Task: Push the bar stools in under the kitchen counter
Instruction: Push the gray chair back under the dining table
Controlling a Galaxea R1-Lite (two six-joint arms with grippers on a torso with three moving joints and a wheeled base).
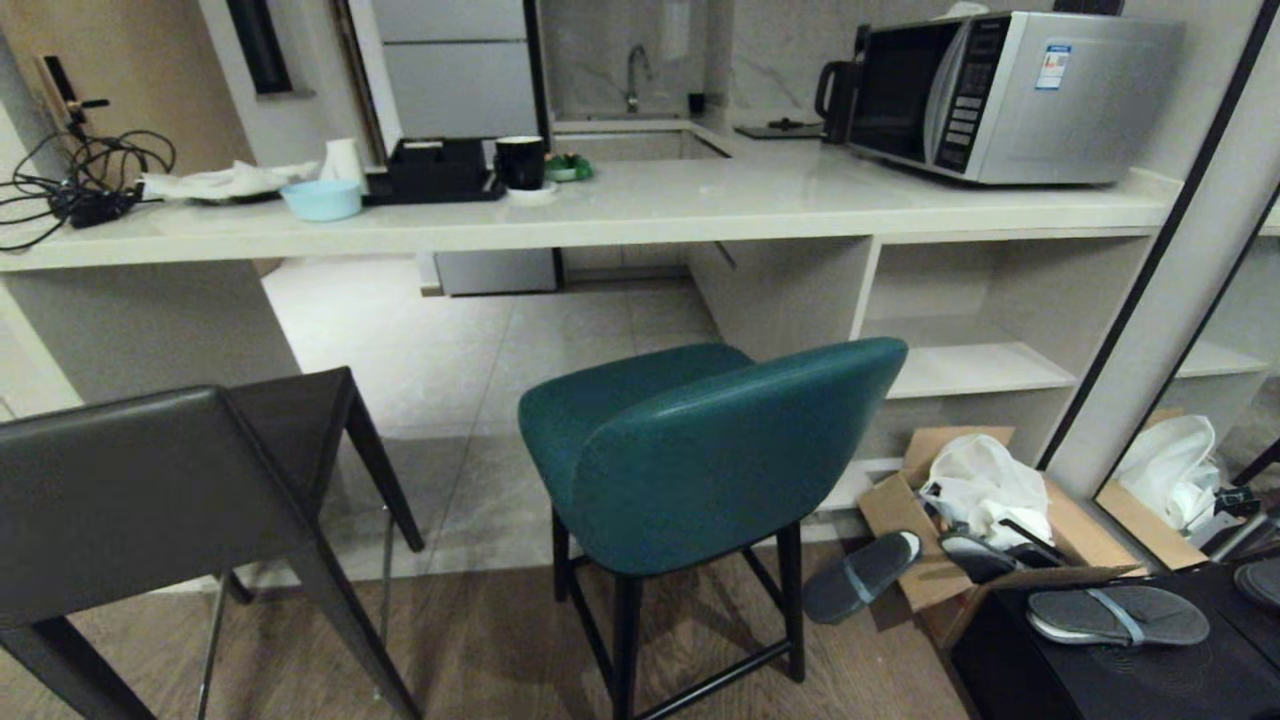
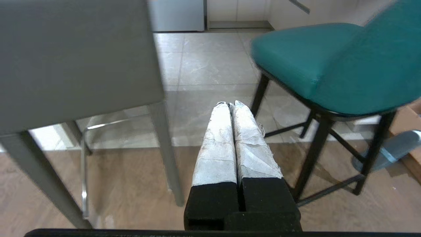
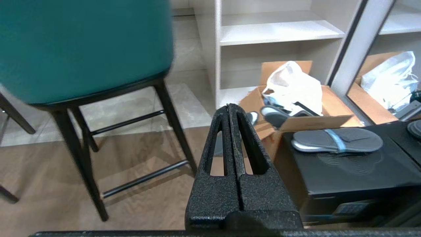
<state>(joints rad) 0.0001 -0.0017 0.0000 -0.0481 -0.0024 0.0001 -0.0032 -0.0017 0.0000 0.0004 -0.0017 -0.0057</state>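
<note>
Two bar stools stand out from the kitchen counter (image 1: 640,215), backs towards me. The teal stool (image 1: 720,450) with thin black legs is in the middle; the dark grey stool (image 1: 150,490) is at the left. Neither arm shows in the head view. My left gripper (image 2: 230,104) is shut and empty, low between the grey stool (image 2: 75,59) and the teal stool (image 2: 329,62), touching neither. My right gripper (image 3: 229,106) is shut and empty too, to the right of the teal stool (image 3: 85,46) and clear of it.
On the counter sit a microwave (image 1: 1000,95), a blue bowl (image 1: 322,199), a black mug (image 1: 520,160) and cables (image 1: 80,190). Open white shelves (image 1: 970,330) are at the counter's right end. A cardboard box (image 1: 960,520), slippers (image 1: 860,575) and a black case (image 3: 355,168) crowd the floor at right.
</note>
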